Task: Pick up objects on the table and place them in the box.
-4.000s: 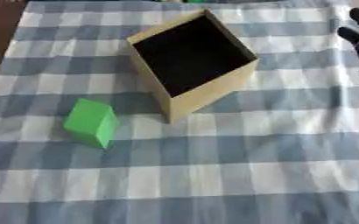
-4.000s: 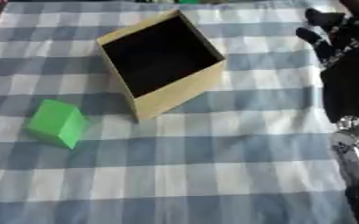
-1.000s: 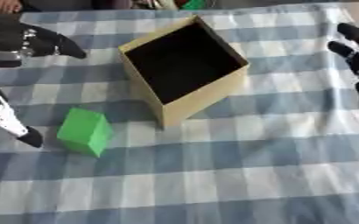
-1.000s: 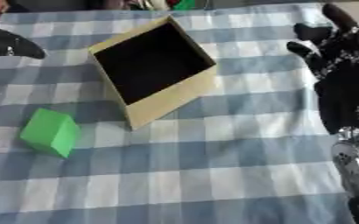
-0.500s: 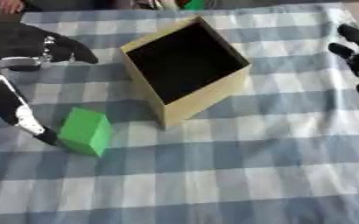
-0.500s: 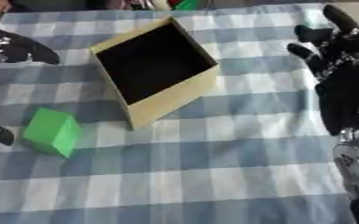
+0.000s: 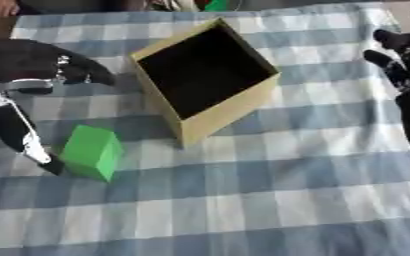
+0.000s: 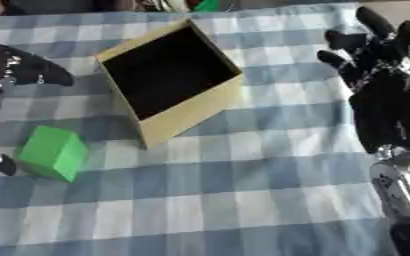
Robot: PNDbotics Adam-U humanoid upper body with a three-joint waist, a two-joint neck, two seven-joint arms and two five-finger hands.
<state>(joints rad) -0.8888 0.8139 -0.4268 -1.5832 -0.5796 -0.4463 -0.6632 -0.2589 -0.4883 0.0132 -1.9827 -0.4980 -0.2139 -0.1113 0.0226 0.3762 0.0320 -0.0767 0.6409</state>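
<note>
Blue-and-white checked tablecloth (image 7: 270, 200) covers table; near half and right side bare. Open box (image 7: 204, 80), tan walls, dark inside, sits turned at angle upper middle, mouth up. Green block (image 7: 92, 152) (plain, solid colour, slightly tilted) lies left of box's near corner, apart from it. Left hand (image 7: 29, 65) comes in from left edge, fingers spread, one fingertip just beside block's left edge; contact unclear. Right hand (image 8: 388, 75) idle at right edge, fingers straight, up.
</note>
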